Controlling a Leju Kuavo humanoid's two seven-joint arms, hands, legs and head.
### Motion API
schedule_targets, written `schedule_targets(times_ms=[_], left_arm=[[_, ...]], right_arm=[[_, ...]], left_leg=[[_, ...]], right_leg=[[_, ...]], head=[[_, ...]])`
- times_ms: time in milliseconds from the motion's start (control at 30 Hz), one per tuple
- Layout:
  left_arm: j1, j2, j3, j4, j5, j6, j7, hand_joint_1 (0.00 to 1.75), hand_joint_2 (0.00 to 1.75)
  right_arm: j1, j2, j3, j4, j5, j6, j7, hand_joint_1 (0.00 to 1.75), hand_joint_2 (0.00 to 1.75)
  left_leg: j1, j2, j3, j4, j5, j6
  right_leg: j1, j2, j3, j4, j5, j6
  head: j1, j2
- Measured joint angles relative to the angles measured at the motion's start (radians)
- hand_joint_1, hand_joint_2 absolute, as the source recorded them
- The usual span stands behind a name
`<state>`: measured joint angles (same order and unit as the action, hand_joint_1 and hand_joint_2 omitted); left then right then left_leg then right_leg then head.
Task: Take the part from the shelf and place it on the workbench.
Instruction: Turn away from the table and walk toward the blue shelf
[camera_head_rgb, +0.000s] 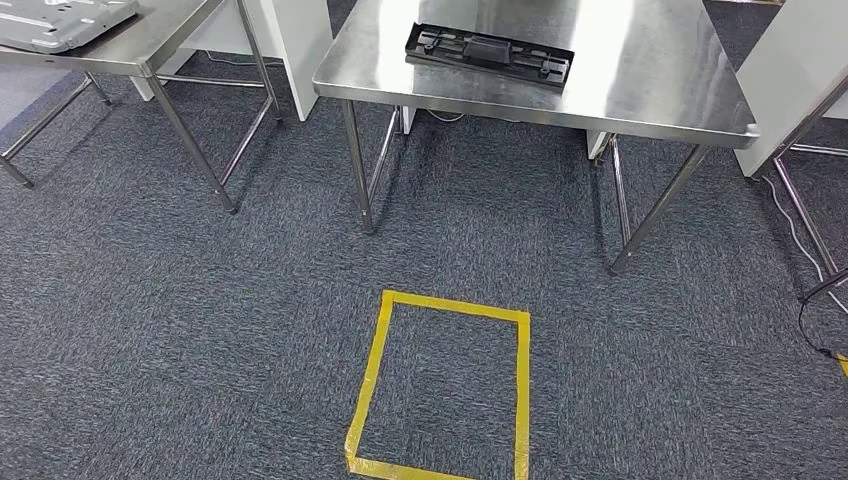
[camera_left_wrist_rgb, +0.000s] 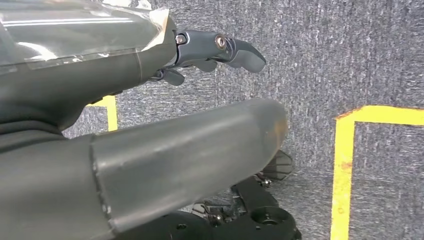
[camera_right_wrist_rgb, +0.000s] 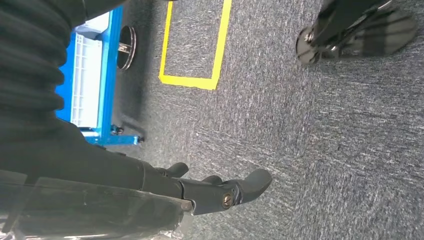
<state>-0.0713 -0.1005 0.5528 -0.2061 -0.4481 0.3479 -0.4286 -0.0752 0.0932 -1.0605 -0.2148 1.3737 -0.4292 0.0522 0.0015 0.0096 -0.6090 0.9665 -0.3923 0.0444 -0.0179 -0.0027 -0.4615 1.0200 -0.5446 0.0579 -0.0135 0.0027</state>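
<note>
The tape square (camera_head_rgb: 440, 385) on the carpet lies nearest in the head view, a yellow outline just ahead of the robot. Far left, a second table (camera_head_rgb: 150, 45) carries a grey tray (camera_head_rgb: 60, 20) at its edge. Further right, past the square, stands the workbench (camera_head_rgb: 640, 90), and the part (camera_head_rgb: 489, 53), a long black moulding, lies flat on its steel top near the front left corner. It looks already delivered, or else it is another part of the same kind.

The left hand (camera_left_wrist_rgb: 150, 120) hangs over the carpet, fingers loosely apart, holding nothing. The right hand (camera_right_wrist_rgb: 200, 190) also hangs with fingers spread and nothing in them, a blue cart (camera_right_wrist_rgb: 95, 80) nearby.

If a shelf pick remains, the robot should probably turn squarely first, keeping both arms down clear of the bench legs.
</note>
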Motion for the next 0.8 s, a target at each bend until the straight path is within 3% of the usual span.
schedule_targets(times_ms=[67, 100, 167, 233, 300, 333, 367, 400, 467, 533, 600, 700, 800], left_arm=[[0.000, 0.000, 0.000, 0.000, -0.002, 0.003, -0.002, 0.00, 0.00], [0.000, 0.000, 0.000, 0.000, -0.003, 0.005, -0.002, 0.00, 0.00], [0.002, 0.001, 0.000, 0.000, -0.003, 0.006, -0.002, 0.00, 0.00], [0.004, 0.001, 0.000, 0.000, -0.003, 0.006, -0.002, 0.00, 0.00], [0.005, 0.001, 0.000, 0.000, -0.003, 0.006, -0.002, 0.00, 0.00], [0.005, 0.001, 0.000, 0.000, -0.003, 0.006, -0.002, 0.00, 0.00], [0.006, 0.001, 0.000, 0.000, -0.003, 0.006, -0.002, 0.00, 0.00], [0.006, 0.001, 0.000, 0.000, -0.004, 0.006, -0.002, 0.00, 0.00], [0.005, 0.001, 0.000, 0.000, -0.004, 0.005, -0.002, 0.00, 0.00], [0.002, 0.001, 0.000, 0.000, -0.004, 0.005, -0.002, 0.00, 0.00], [0.001, 0.000, 0.000, 0.000, -0.005, 0.005, -0.002, 0.00, 0.00], [0.002, -0.001, 0.000, 0.000, -0.006, 0.005, -0.001, 0.00, 0.00], [0.002, -0.002, 0.000, 0.000, -0.008, 0.005, 0.000, 0.00, 0.00]], right_arm=[[0.000, 0.000, 0.000, 0.000, 0.000, 0.000, 0.001, 0.00, 1.75], [0.001, 0.001, 0.000, 0.000, 0.000, 0.000, 0.001, 0.00, 1.75], [0.002, 0.002, 0.000, 0.000, 0.000, 0.000, 0.002, 0.00, 1.75], [0.002, 0.002, 0.000, 0.000, 0.002, 0.000, 0.004, 0.00, 1.75], [0.002, 0.002, 0.000, 0.000, 0.003, 0.000, 0.004, 0.00, 1.75], [0.002, 0.002, 0.000, 0.000, 0.003, 0.000, 0.004, 0.00, 1.75], [0.003, 0.002, 0.000, 0.000, 0.003, 0.000, 0.004, 0.00, 1.75], [0.003, 0.002, 0.000, 0.000, 0.003, 0.000, 0.004, 0.00, 1.75], [0.004, 0.002, 0.000, 0.000, 0.003, 0.000, 0.004, 0.00, 1.75], [0.001, 0.002, 0.000, 0.000, 0.003, 0.000, 0.004, 0.00, 1.75], [-0.001, 0.002, 0.000, 0.000, 0.003, 0.000, 0.005, 0.00, 1.75], [0.000, 0.000, 0.000, 0.000, 0.002, 0.000, 0.010, 0.00, 1.75], [0.000, 0.000, 0.000, 0.000, 0.000, 0.000, 0.011, 0.00, 1.75]], left_leg=[[-0.001, -0.001, -0.007, 0.011, 0.008, -0.012], [-0.002, -0.002, -0.008, 0.014, 0.012, -0.017], [0.000, -0.005, -0.017, 0.030, 0.007, -0.028], [0.007, -0.006, -0.036, 0.083, -0.045, -0.041], [0.011, -0.007, -0.063, 0.182, -0.124, -0.050], [0.011, -0.007, -0.072, 0.226, -0.149, -0.051], [0.011, -0.007, -0.069, 0.245, -0.154, -0.050], [0.011, -0.007, -0.048, 0.231, -0.140, -0.048], [0.010, -0.008, 0.028, 0.127, -0.101, -0.039], [0.002, -0.011, 0.077, 0.048, -0.086, -0.027], [-0.008, -0.011, 0.080, 0.034, -0.083, -0.020], [-0.013, -0.010, 0.076, 0.028, -0.080, -0.017], [-0.018, -0.010, 0.069, 0.028, -0.076, -0.011]], right_leg=[[0.006, 0.004, 0.039, -0.073, -0.005, -0.023], [0.010, 0.005, 0.034, -0.068, -0.002, -0.033], [-0.001, 0.004, 0.021, -0.056, 0.002, -0.045], [-0.009, 0.000, 0.010, -0.045, 0.008, -0.054], [-0.001, -0.003, -0.003, -0.039, 0.015, -0.063], [0.003, -0.004, -0.010, -0.037, 0.018, -0.067], [0.005, -0.004, -0.016, -0.036, 0.022, -0.068], [0.007, -0.004, -0.021, -0.034, 0.024, -0.068], [0.008, -0.003, -0.025, -0.034, 0.028, -0.066], [0.007, -0.002, -0.026, -0.038, 0.034, -0.058], [0.009, -0.002, -0.028, -0.040, 0.037, -0.053], [0.016, -0.002, -0.036, -0.039, 0.036, -0.055], [0.015, -0.002, -0.041, -0.042, 0.042, -0.047]], head=[[-0.001, 0.000], [-0.002, 0.000], [-0.002, 0.000], [-0.007, 0.000], [-0.012, 0.000], [-0.012, 0.000], [-0.012, 0.000], [-0.012, 0.000], [-0.011, 0.000], [-0.010, 0.000], [-0.011, 0.000], [-0.010, 0.000], [-0.009, 0.000]])
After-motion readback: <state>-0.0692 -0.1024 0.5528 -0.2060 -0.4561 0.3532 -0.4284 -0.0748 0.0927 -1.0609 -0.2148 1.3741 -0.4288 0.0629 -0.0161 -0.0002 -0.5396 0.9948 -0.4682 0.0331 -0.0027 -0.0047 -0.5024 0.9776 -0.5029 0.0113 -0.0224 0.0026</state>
